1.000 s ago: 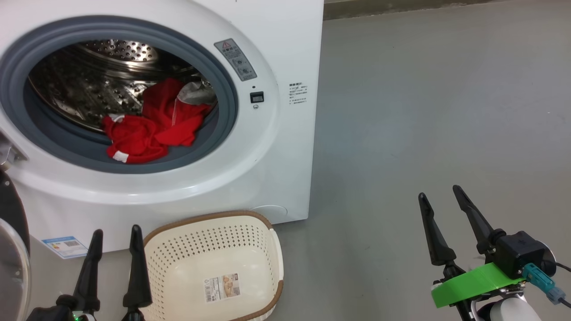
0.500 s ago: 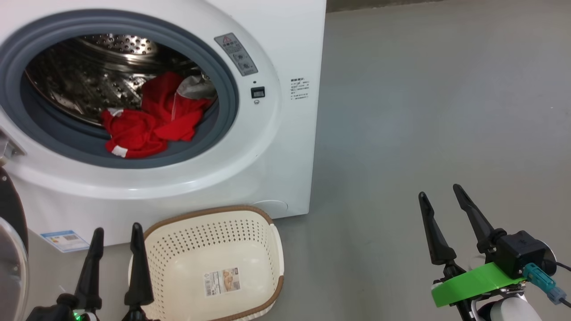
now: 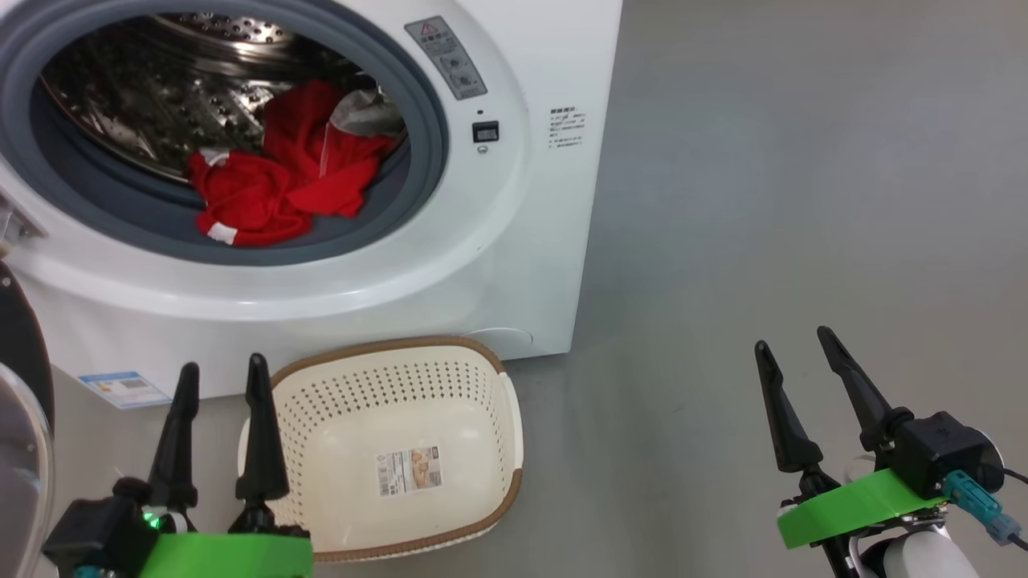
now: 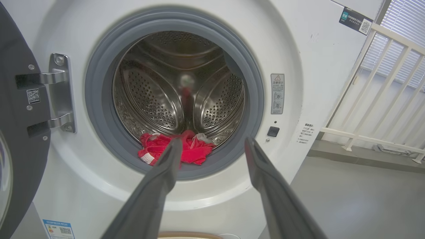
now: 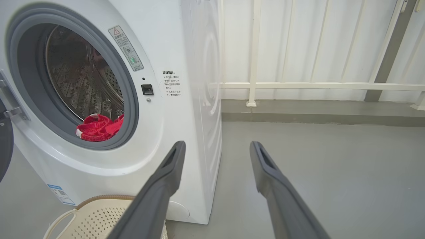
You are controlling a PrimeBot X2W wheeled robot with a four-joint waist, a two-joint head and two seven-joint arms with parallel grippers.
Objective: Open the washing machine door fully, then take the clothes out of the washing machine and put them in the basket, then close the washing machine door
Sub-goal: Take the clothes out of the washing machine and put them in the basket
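The white washing machine (image 3: 514,241) stands with its drum exposed. The washing machine door (image 3: 20,377) hangs swung out at the far left, its black rim and hinge (image 4: 20,132) beside the opening. The clothes (image 3: 281,181) are a red heap with a pale cloth on top, at the drum's front lip (image 4: 196,151) (image 5: 98,127). The basket (image 3: 353,393) sits empty on the floor below the opening. My left gripper (image 3: 223,365) is open beside the basket's left rim and points at the drum (image 4: 213,142). My right gripper (image 3: 793,339) is open over bare floor to the right (image 5: 217,144).
Grey floor (image 3: 763,201) stretches to the right of the machine. A white railing (image 5: 298,85) and a raised kerb run behind it. A blue-white label sticker (image 3: 120,388) sits low on the machine's front.
The head view has shifted, so the machine and basket sit higher and further right. My left gripper has come up into view, its green mount now showing. The right gripper holds its place.
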